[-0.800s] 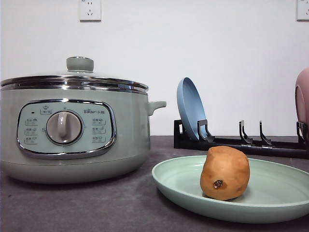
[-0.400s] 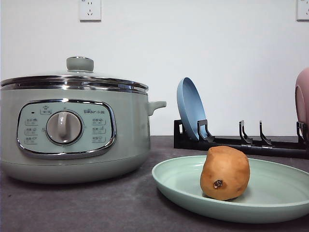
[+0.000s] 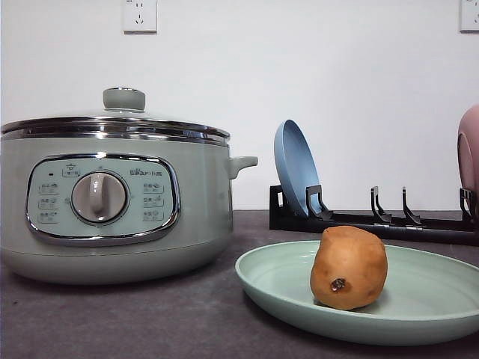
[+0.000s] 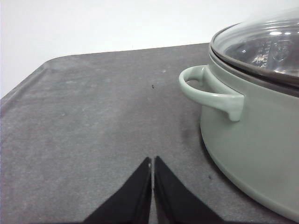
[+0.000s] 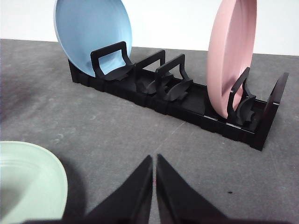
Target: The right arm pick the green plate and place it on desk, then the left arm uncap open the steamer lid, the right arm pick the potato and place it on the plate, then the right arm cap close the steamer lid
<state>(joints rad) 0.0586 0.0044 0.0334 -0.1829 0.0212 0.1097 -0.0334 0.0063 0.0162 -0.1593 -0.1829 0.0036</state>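
Note:
The potato (image 3: 349, 268) rests on the green plate (image 3: 426, 307), which lies flat on the desk (image 3: 150, 318) at the front right; the plate's edge (image 5: 32, 182) also shows in the right wrist view. The steamer lid (image 3: 123, 123), glass with a pale green knob, sits closed on the pale green steamer (image 3: 112, 209); its glass (image 4: 266, 44) appears in the left wrist view. My left gripper (image 4: 153, 161) is shut and empty over bare desk beside the steamer's handle (image 4: 210, 95). My right gripper (image 5: 154, 158) is shut and empty, between the plate and the rack. Neither arm shows in the front view.
A black dish rack (image 3: 374, 221) stands behind the green plate, holding a blue plate (image 3: 296, 168) at one end and a pink plate (image 3: 469, 157) at the other; both (image 5: 93, 32) (image 5: 231, 51) show in the right wrist view. A white wall backs the desk.

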